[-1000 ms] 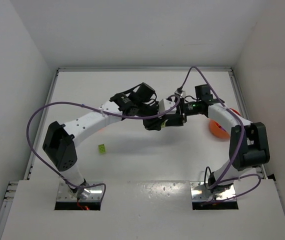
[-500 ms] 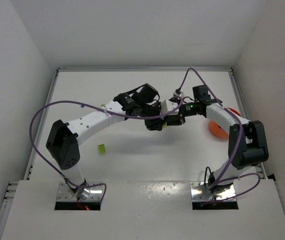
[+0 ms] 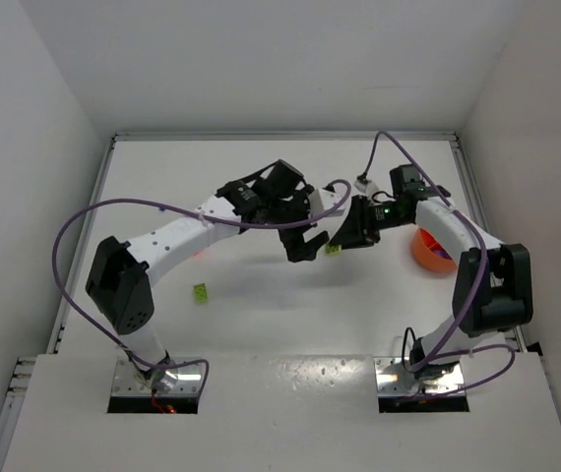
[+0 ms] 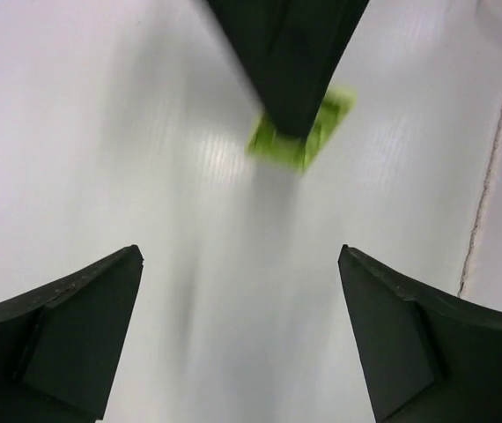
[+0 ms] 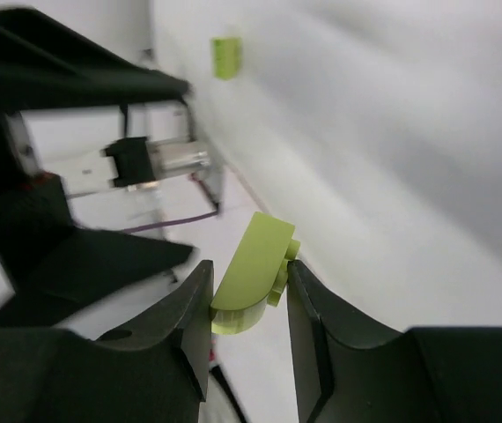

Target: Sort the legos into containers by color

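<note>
Left tool (image 4: 239,253) now off curved lime brick (image 5: 251,269)

No lettering, label, brand, number or sign legible anywhere: none on the lime green plastic brick (image 5: 251,273), the round orange plastic tub (image 3: 423,256), the white table (image 3: 261,187) or the white arm casings (image 3: 177,236).

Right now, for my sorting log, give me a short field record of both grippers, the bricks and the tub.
left gripper: open, empty
right gripper: shut on a lime green brick, held above the table
gripper positions: tips close together, mid-table
loose brick: lime green, lying on the table on the left side
orange tub: right side, partly hidden by the right arm
</note>
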Controlling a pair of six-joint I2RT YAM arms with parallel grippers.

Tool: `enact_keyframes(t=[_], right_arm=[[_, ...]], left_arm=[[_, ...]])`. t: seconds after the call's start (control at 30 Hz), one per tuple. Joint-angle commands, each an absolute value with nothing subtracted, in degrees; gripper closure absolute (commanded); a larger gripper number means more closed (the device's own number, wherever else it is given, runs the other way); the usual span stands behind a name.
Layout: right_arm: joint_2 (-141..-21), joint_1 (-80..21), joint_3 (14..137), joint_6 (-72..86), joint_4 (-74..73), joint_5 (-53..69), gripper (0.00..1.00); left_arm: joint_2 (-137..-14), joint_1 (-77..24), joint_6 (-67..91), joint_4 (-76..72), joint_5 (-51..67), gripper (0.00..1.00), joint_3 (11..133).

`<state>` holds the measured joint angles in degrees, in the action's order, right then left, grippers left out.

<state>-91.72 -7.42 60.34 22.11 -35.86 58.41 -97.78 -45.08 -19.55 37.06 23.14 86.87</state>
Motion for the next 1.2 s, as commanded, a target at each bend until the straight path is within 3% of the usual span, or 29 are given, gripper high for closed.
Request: enact_keyframes(t=[0.0,0.17,0.23,0.33,0.43,0.53,1.17], right_arm=[[-87.6,-4.0,65.2,11.3,-44.6,49.2,1.00],[-93.2,1.5,80.0,-3.8,-61.2,35.4,1.00],[-95.3,6.3,84.3,-7.9,-61.3,28.0,1.00],[-101.2,11.8,95.9,-13.3,-65.4,20.6,1.00],[-111.0,17.0,115.7,-15.7,-74.7,17.2,1.00],[-116.2,20.8,125.7,-16.4,-80.1,14.3,1.00],[-121.3,22.6,119.3,-15.8,-78.4,9.9,1.00]], left_arm=[[-91.4,-40.9,-17.2,35.8,25.4,0.00,85.4],[-87.4,-36.0,-15.8,38.4,25.4,0.00,82.5],[-86.7,-34.0,-16.6,40.0,25.4,0.00,82.5],[-86.7,-32.3,-16.6,41.0,25.9,0.00,82.5],[-87.9,-30.7,-13.5,41.0,26.5,0.00,82.0],[-88.4,-29.0,-10.1,39.4,28.0,0.00,81.5],[-90.6,-21.5,-2.4,32.4,36.2,0.00,78.8]])
